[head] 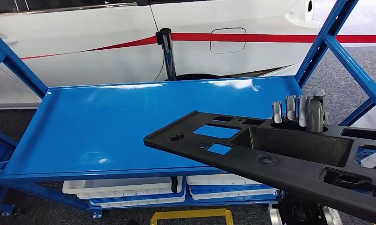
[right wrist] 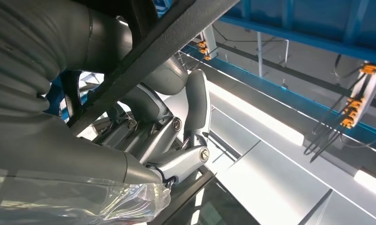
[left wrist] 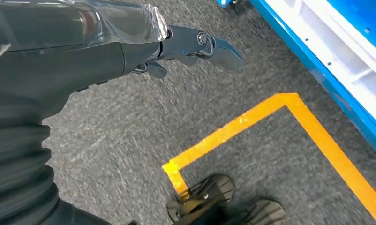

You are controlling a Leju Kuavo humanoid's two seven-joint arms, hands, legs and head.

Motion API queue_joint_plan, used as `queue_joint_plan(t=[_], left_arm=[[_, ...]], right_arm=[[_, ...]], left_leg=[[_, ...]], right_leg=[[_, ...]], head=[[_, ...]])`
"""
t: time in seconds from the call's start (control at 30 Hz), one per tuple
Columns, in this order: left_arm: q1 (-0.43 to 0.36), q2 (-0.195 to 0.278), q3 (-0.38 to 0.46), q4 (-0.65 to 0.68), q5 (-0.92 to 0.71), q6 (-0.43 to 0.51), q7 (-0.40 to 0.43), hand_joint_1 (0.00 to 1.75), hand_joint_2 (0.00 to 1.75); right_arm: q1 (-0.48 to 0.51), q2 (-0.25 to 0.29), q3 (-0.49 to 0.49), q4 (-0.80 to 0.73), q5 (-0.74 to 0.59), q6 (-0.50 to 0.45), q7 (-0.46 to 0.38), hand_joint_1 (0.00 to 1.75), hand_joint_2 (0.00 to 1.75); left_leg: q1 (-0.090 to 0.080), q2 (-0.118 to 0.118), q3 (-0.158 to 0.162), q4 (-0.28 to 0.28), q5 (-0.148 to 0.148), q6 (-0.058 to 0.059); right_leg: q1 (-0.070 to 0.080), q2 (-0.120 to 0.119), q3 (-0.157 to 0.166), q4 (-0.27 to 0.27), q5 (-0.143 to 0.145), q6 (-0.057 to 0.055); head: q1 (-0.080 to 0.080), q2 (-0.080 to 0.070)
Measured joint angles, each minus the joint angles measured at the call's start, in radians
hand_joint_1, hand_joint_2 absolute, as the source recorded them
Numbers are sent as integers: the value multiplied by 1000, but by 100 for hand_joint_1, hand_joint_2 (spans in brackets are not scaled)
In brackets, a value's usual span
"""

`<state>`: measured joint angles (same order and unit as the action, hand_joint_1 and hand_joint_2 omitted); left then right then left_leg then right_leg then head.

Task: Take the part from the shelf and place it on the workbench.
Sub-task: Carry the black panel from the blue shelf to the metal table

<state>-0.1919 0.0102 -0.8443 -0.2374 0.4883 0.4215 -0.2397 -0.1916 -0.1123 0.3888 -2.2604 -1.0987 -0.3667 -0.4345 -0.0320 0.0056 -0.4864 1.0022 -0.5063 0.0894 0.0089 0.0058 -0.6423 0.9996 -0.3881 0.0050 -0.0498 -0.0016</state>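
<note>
1. The long black moulded plastic part (head: 289,150), a flat panel with cut-out windows and a deep rectangular recess, is off the shelf and in the air, carried low across the near right of the scene.
2. The right hand (head: 301,111) grasps it: grey fingers come up through an opening on its far edge and curl over the rim, and the right wrist view shows them wrapped around the part's black edge.
3. The left hand (left wrist: 195,47) hangs over the grey carpet floor (left wrist: 130,122) holding nothing, fingers loosely extended.
4. The glossy blue metal tabletop (head: 116,122) lies ahead; the part's left tip hangs over its near right portion.
5. Judged from this, pickup is done; lowering and releasing remain.
</note>
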Motion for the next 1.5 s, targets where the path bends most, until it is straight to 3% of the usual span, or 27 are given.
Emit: queue_joint_plan(t=[0.07, 0.13, 0.17, 0.2, 0.27, 0.3, 0.33, 0.4, 0.47, 0.53, 0.57, 0.63, 0.67, 0.73, 0.8, 0.83, 0.87, 0.9, 0.97, 1.03, 1.07, 1.17, 1.23, 1.3, 1.37, 1.4, 1.5], left_arm=[[-6, 0, 1, 0, 0, -1, -1, 0, 175], [-9, -1, 1, 0, 0, -3, -2, 0, 175], [-9, -1, 1, 0, 0, -4, -2, 0, 175], [-9, -1, 1, 0, 0, -5, -3, 0, 175], [-8, -4, 1, 0, 0, -7, -3, 0, 175], [-7, -6, 1, 0, 0, -8, -4, 0, 175], [-5, -9, 1, 0, 0, -9, -4, 0, 175], [-3, -12, 1, 0, 0, -9, -5, 0, 175], [-2, -11, 2, 0, 0, -9, -5, 0, 175], [-1, -10, 2, 0, 0, -8, -6, 0, 175], [0, -9, 2, 0, 0, -8, -7, 0, 175], [4, -10, 2, 0, 0, -8, -7, 0, 175], [6, -10, 2, 0, 1, -8, -8, 0, 175], [8, -10, 2, 0, 1, -9, -10, 0, 175], [7, -10, 2, 0, 2, -9, -12, 0, 175], [7, -10, 2, 0, 2, -10, -13, 0, 175], [7, -10, 2, 0, 2, -10, -14, 0, 175], [7, -10, 2, 0, 1, -12, -16, 0, 175], [6, -9, 2, 0, 0, -15, -23, 0, 175], [3, -7, 2, 0, 0, -16, -31, 0, 175], [2, -6, 2, 0, 1, -16, -34, 0, 175], [3, -6, 2, 0, 1, -19, -36, 0, 175], [6, -6, 3, 0, 1, -25, -33, 0, 175], [10, -6, 3, 0, 1, -33, -28, 0, 175], [16, -7, 2, 0, 0, -38, -25, 0, 175], [19, -7, 2, 0, 0, -40, -25, 0, 175], [19, -8, 2, 0, 0, -43, -19, 0, 175]], right_arm=[[3, 0, 0, -1, 1, 4, -1, 175, 175], [5, -1, 0, -2, 1, 9, -2, 175, 175], [5, -1, 0, -2, 1, 11, -3, 175, 175], [6, -2, 0, -2, 1, 14, -4, 175, 175], [10, -3, 1, -2, 0, 17, -4, 175, 175], [13, -3, 1, -2, 0, 18, -4, 175, 175], [16, -4, 1, -2, 0, 19, -5, 175, 175], [19, -5, 1, -2, -2, 21, -4, 175, 175], [20, -5, 1, -2, -2, 23, -4, 175, 175], [21, -6, 1, -2, -3, 26, -4, 175, 175], [22, -6, 2, -2, -3, 28, -4, 175, 175], [24, -6, 2, -1, -8, 33, 0, 175, 175], [25, -6, 2, 0, -13, 36, 4, 175, 175], [27, -6, 3, 3, -23, 45, 11, 175, 175], [32, -6, 3, 7, -32, 56, 15, 175, 175], [35, -6, 3, 10, -35, 61, 15, 175, 175], [38, -6, 3, 13, -38, 65, 15, 175, 175], [39, -6, 3, 16, -39, 70, 13, 175, 175], [41, -6, 3, 20, -36, 76, 9, 175, 175], [41, -6, 3, 22, -25, 79, 6, 175, 175], [42, -7, 3, 22, -16, 77, 6, 175, 175], [48, -9, 4, 25, 13, 63, 12, 175, 175], [54, -13, 4, 27, 24, 55, 15, 175, 175], [60, -17, 5, 30, 28, 51, 15, 175, 175], [68, -20, 6, 34, 29, 49, 16, 175, 175], [70, -21, 6, 36, 29, 49, 16, 175, 175], [73, -24, 7, 39, 29, 50, 15, 175, 175]], left_leg=[[-16, 15, 30, -60, 7, 17], [-18, 20, 27, -87, 43, 12], [-13, 20, 22, -99, 61, 9], [-7, 21, 15, -109, 78, 4], [4, 22, -10, -113, 104, -2], [9, 22, -25, -112, 115, -6], [14, 22, -40, -111, 127, -11], [28, 22, -73, -102, 146, -25], [38, 22, -106, -79, 157, -39], [39, 20, -132, -49, 163, -52], [38, 20, -139, -41, 167, -57], [41, 19, -146, -35, 174, -69], [44, 17, -152, -25, 158, -74], [47, 12, -180, 56, 73, -84], [47, 9, -216, 195, -23, -89], [47, 8, -223, 250, -43, -88], [46, 8, -215, 274, -41, -85], [45, 7, -189, 259, -21, -79], [37, 6, -89, 137, 21, -57], [25, 6, 7, -11, 13, -37], [20, 6, 29, -53, 2, -30], [16, -2, 29, -87, 25, -18], [19, -10, 23, -102, 53, -12], [17, -16, 7, -102, 67, -9], [13, -25, -7, -100, 77, -9], [11, -31, -12, -98, 81, -10], [7, -51, -22, -86, 87, -14]], right_leg=[[-10, -7, 2, -12, 17, 10], [-15, -11, 2, -23, 27, 18], [-13, -10, -5, -13, 10, 22], [-13, -8, -15, 15, -28, 28], [-18, -5, -44, 127, -133, 42], [-23, -5, -54, 189, -168, 51], [-28, -5, -55, 233, -177, 59], [-39, -6, -10, 224, -133, 78], [-52, -7, 92, 97, -96, 101], [-54, -7, 157, -5, -114, 97], [-50, -6, 163, -21, -127, 87], [-48, -7, 149, -18, -122, 58], [-47, -7, 140, -15, -113, 46], [-47, -7, 117, -16, -91, 29], [-44, -6, 87, -15, -68, 22], [-42, -6, 72, -14, -58, 22], [-39, -6, 58, -14, -48, 21], [-36, -6, 44, -14, -38, 22], [-32, -5, 21, -15, -21, 23], [-31, -11, 12, -16, -4, 32], [-34, -16, 12, -19, 3, 38], [-39, -25, 13, -25, 13, 59], [-37, -20, -12, 38, -40, 65], [-36, -14, -58, 171, -125, 66], [-33, -12, -71, 248, -160, 66], [-31, -10, -46, 226, -149, 64], [-26, 31, 92, 17, -82, 46]], head=[[0, 0], [-4, 0], [-4, 0], [-4, 0], [-4, 0], [-4, 0], [-3, 0], [-3, 0], [-2, 0], [0, 0], [1, 0], [0, 0], [0, 0], [-1, 0], [-2, 0], [-2, 0], [-2, 0], [-2, 0], [-2, 0], [-1, 0], [-2, 0], [-6, 0], [-5, 0], [-3, 0], [-3, 0], [-2, 0], [-3, 0]])
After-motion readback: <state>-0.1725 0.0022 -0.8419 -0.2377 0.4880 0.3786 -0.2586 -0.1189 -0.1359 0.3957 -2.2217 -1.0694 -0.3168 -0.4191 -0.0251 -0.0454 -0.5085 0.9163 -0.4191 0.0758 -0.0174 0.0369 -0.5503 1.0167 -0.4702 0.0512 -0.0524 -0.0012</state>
